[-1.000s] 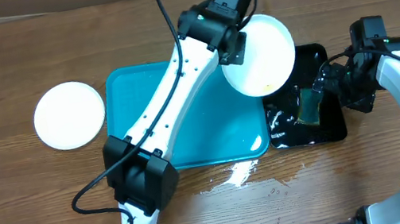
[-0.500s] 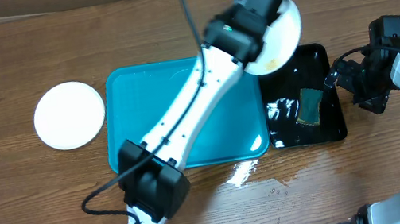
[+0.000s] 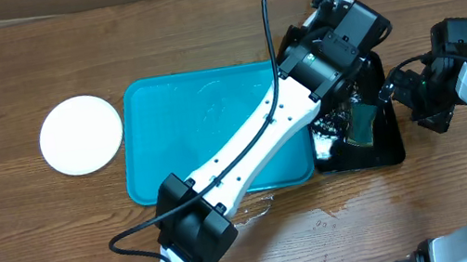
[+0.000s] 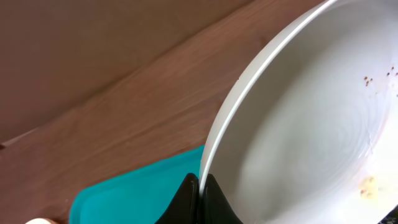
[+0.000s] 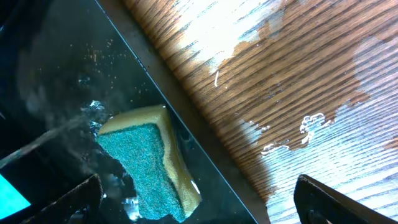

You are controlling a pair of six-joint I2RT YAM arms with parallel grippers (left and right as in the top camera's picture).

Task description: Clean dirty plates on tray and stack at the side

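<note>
When you look down from overhead, the left arm stretches diagonally from the near edge across the turquoise tray (image 3: 205, 126), and the left hand (image 3: 330, 78) ends up over the black tray (image 3: 387, 152). The right arm is bent at the far right, with the right hand (image 3: 394, 93) pointing at the sponge (image 3: 362, 125) but not touching it. A white plate (image 3: 80, 135) sits on the wooden bench (image 3: 34, 238), left of the turquoise tray.

Left wrist cam: the fingers (image 4: 184, 205) are pinched tight on the rim of a tilted dirty plate (image 4: 298, 130). It's glossy white with tiny brown specks and a yellowish smear.

Right wrist cam: the hand is spread wide, holding nothing, above the sponge. That one has a green scrubby top and a yellow foam side, and it's lying in the wet black tray. Water shines on the wood grain.
</note>
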